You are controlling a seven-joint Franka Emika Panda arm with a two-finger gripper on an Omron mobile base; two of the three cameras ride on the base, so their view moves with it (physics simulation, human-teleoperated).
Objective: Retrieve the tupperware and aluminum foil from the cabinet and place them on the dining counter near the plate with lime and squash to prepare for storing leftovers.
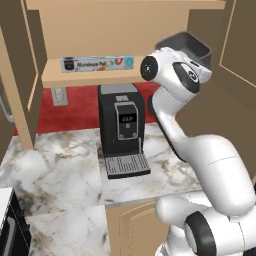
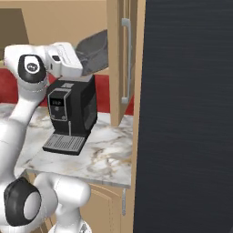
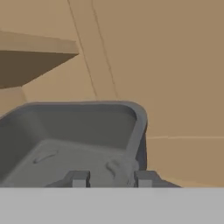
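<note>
marbled counter (image 1: pixel 60 165) holds coffee machine (image 1: pixel 121 129) below cabinet (image 1: pixel 90 75); end effector (image 3: pixel 111 178) clamped on tupperware (image 3: pixel 74 140) wall.

light: even, bright | shadows: soft | render slightly blurry, no glare

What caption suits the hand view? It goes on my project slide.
Gripper shut on the dark grey tupperware's wall, the tub held before the tan cabinet.

Cabinet shelf (image 1: pixel 90 77), aluminum foil (image 1: pixel 97 63) lying on it
</note>
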